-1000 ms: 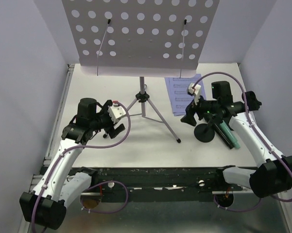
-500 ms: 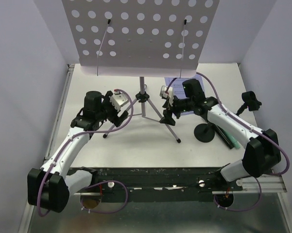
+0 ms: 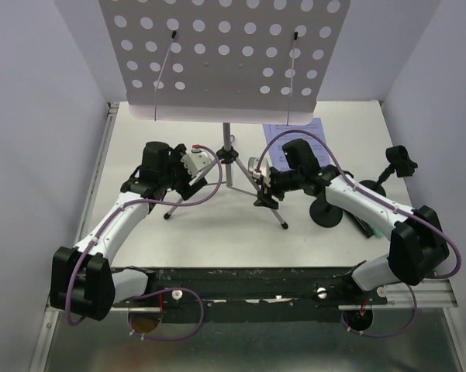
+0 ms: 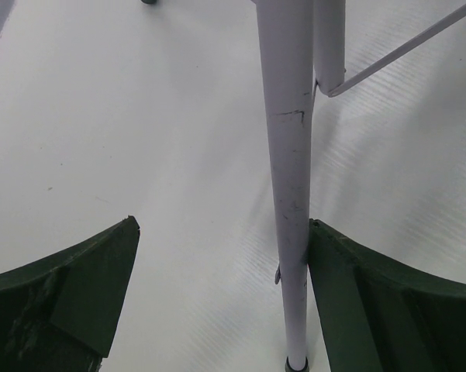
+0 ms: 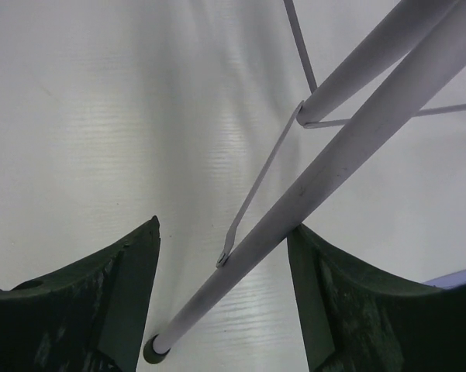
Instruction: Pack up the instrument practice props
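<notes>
Tripod (image 3: 228, 152) x1, clip holders (image 3: 326, 215) x2, mic (image 3: 370, 228) x1.

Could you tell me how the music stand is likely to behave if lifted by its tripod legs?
Probably top-heavy: the wide perforated plate sits high above a narrow tripod, so it may tip. The legs look thin, smooth and round, so likely slippery in a grip. Thin braces hint the legs may fold inward.

Silver tripod pole (image 3: 227, 146) upright mid-table, legs spread, lilac perforated plate (image 3: 217, 54) on top; light-blue sheet-music pages (image 3: 301, 129) flat behind-right; black round-based clip holder (image 3: 326, 213), second clip holder (image 3: 398, 162) and partly hidden teal microphone (image 3: 369, 227) at right.
</notes>
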